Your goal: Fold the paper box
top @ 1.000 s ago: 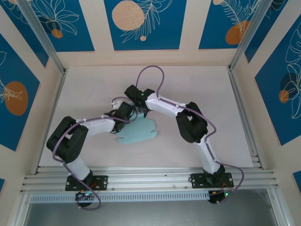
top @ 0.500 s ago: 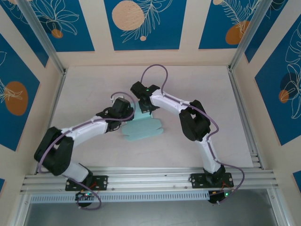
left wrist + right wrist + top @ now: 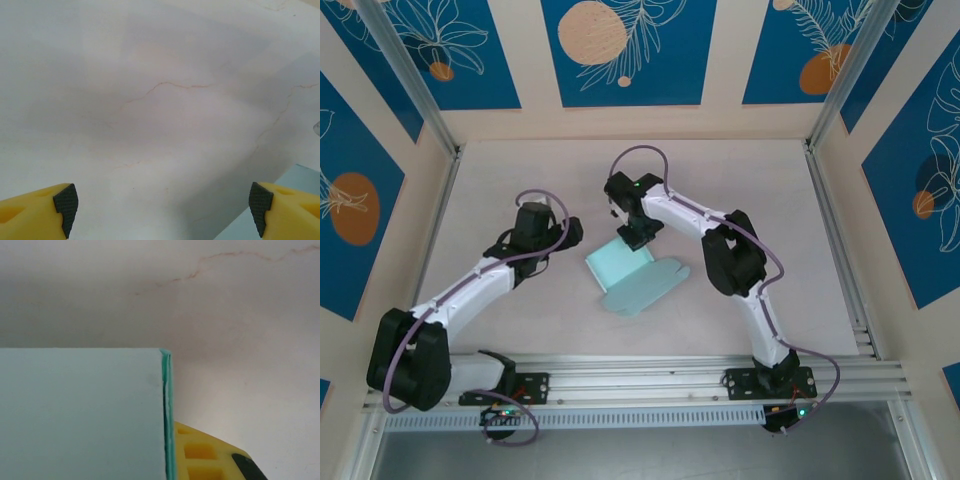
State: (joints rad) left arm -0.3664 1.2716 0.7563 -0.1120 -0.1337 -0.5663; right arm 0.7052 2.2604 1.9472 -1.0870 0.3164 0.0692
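The paper box (image 3: 638, 280) is pale blue card lying mid-table, with one panel folded up at its far left and rounded tabs at its right end. My right gripper (image 3: 638, 236) is at the card's far edge, shut on it. In the right wrist view the card (image 3: 80, 415) hides one jaw, and its doubled edge lies against a yellow finger (image 3: 205, 455). My left gripper (image 3: 567, 233) is left of the card, apart from it. It stands open (image 3: 162, 207) over bare table, and a corner of the card (image 3: 300, 180) shows at the lower right.
The white tabletop (image 3: 520, 180) is fenced by an aluminium rail (image 3: 640, 380) at the near edge and posts at the sides. Patterned blue and cream walls (image 3: 625, 60) stand close behind. Both arms' cables loop above the table.
My left gripper has drawn back to the left, away from the card. The right gripper has carried the card slightly right and nearer, and a panel now stands folded up.
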